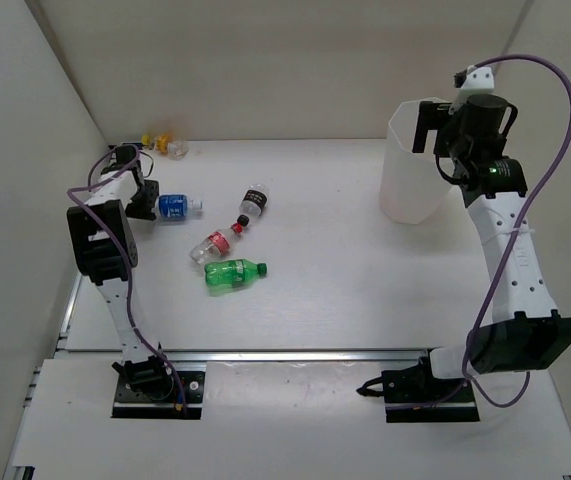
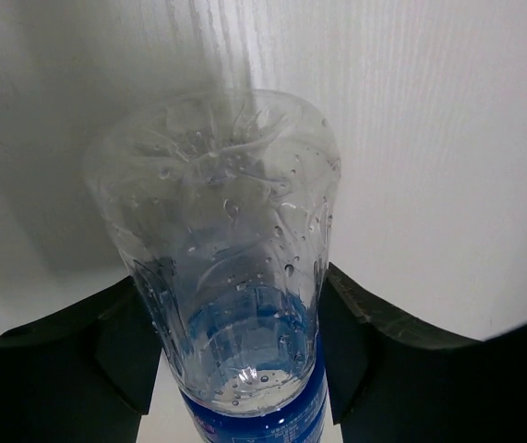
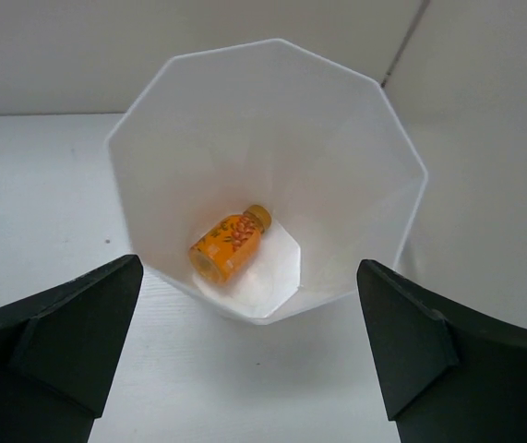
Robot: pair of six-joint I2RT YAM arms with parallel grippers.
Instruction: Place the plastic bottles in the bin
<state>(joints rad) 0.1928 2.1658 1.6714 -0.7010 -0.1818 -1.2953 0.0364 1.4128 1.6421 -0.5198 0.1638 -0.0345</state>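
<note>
Seen from above, the green bottle (image 1: 235, 272) lay on its side nearest the arm bases, on the table (image 1: 345, 280) at about 8 o'clock from the table centre. The red-label bottle (image 1: 217, 244) lay just beyond it at 10 o'clock, its cap towards the black-label bottle (image 1: 253, 202), which lay at 1 o'clock from that cap. At 9 o'clock from the black-label bottle, the blue-label bottle (image 1: 177, 206) lay on the table. Its base end was clamped between the fingers (image 2: 125, 355) of the left gripper (image 1: 151, 206), one finger pressed against each side. At 3 o'clock across the table, the bin (image 1: 417, 165) stood upright. The right gripper (image 1: 427, 125) was held over its rim with the jaws spread wide and nothing held. An orange bottle (image 3: 230, 244) lay on the bin floor.
</note>
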